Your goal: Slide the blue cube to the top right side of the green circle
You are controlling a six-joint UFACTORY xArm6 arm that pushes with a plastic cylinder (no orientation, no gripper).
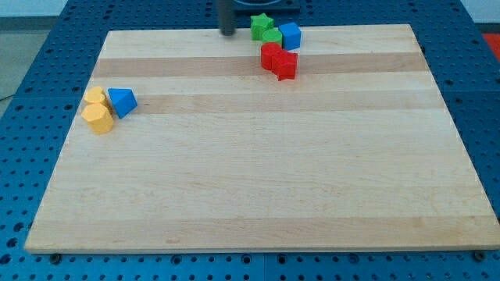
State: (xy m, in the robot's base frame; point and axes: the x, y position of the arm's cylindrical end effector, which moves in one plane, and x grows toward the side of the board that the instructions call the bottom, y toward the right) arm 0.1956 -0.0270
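The blue cube (291, 35) sits near the view's top, touching the right side of the green circle (272, 38). A green star (260, 24) lies just above and left of the circle. My tip (227, 33) is at the board's top edge, to the left of the green star and apart from it. Two red blocks lie just below the green circle: a red one of unclear shape (271, 56) and a red star (285, 65).
At the view's left, a blue triangle (123, 101) touches two yellow blocks (97, 97) (98, 118). The wooden board (266, 179) lies on a blue perforated table (31, 70).
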